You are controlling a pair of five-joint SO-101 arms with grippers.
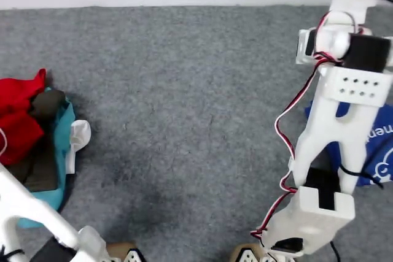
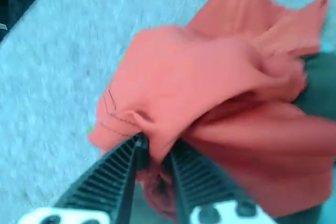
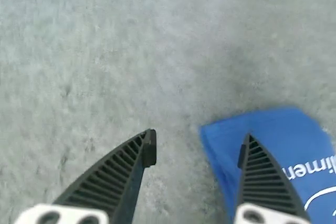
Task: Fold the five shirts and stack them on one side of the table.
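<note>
**Left claw pinches a red shirt; right claw hangs open over a blue one**

The left claw is almost closed. Its two black, ribbed fingers pinch a small fold of the red shirt. The red cloth is soft, matte and crumpled into rounded bunches, and a short line of stitching shows just beside the pinched fold.

In the high view, the red shirt sits on top of a loose heap at one side edge of the table. Directly beneath it is a limp dark shirt, brownish in tone. Beneath that is a teal shirt, whose edge curves around the side of the heap. The table is covered in a grey, fuzzy, felt-like surface.

The right claw is well apart from the red shirt, across the table. It is partly open and grips nothing, and its fingers are black, ribbed and tapered. One fingertip hangs over bare grey surface. The other hangs over the edge of the blue shirt, which lies flat and smooth, with a rounded corner and white print.

In the high view, the blue shirt lies on the opposite side of the table from the red shirt. It is mostly hidden under the white plastic right arm, which has thin red, white and black wires running along it.
</note>
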